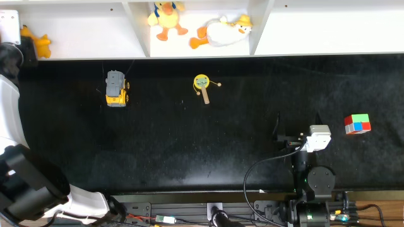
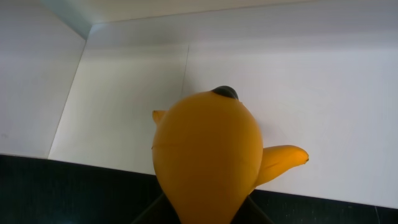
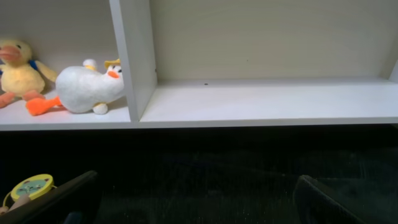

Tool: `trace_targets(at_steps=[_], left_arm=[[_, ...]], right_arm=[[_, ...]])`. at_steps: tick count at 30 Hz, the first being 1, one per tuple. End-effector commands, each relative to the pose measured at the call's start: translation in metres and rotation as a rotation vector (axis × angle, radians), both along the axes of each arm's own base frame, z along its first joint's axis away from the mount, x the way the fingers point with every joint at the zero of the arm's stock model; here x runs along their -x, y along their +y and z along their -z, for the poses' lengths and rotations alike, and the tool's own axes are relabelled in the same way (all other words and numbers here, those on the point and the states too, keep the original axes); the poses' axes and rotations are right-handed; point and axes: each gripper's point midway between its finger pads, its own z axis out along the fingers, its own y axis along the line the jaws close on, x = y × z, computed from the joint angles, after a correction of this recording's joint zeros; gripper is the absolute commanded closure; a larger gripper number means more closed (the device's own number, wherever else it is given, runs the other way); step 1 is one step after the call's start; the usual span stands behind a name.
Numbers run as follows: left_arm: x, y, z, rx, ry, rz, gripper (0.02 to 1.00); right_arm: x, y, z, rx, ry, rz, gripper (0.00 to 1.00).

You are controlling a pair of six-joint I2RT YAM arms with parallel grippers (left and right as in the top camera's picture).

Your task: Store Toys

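An orange duck-like toy [image 2: 205, 155] sits between my left gripper's [image 2: 204, 213] fingers, which are shut on it, just over the front edge of the white shelf's left compartment [image 2: 311, 124]. From above, the orange toy [image 1: 38, 43] and left gripper [image 1: 25, 50] are at the shelf's far left. A yellow and grey toy truck [image 1: 116, 88] and a small rattle [image 1: 202, 85] lie on the black table. A coloured cube [image 1: 357, 124] rests at the right. My right gripper [image 1: 278, 135] hovers open and holds nothing, its dark fingers [image 3: 56, 199] spread wide.
The middle compartment holds a yellow plush duck [image 1: 166, 16] and a white plush duck [image 1: 221, 31]. White dividers [image 3: 134, 62] separate the compartments, and the right compartment [image 3: 280, 99] is bare. The rattle [image 3: 28, 188] lies off to one side of the right gripper.
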Motion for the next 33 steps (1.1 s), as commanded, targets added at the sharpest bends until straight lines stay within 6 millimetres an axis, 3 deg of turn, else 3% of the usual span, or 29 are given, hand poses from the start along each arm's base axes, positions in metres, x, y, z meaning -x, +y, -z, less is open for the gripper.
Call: trace_targets(at_steps=[1, 16, 22, 33], left_arm=[[-0.008, -0.002, -0.011, 0.025, -0.041, 0.0, 0.939], [-0.028, -0.015, -0.03, 0.119, -0.166, -0.036, 0.941], [-0.032, -0.021, -0.025, 0.12, -0.153, -0.027, 0.936], [-0.019, -0.008, -0.015, 0.092, -0.074, -0.121, 0.954]], right_arm=[[0.0, -0.002, 0.003, -0.004, -0.001, 0.01, 0.007], [0.0, -0.002, 0.003, -0.004, -0.001, 0.01, 0.005], [0.0, -0.002, 0.003, -0.004, -0.001, 0.01, 0.005], [0.0, -0.002, 0.003, -0.004, -0.001, 0.01, 0.005]])
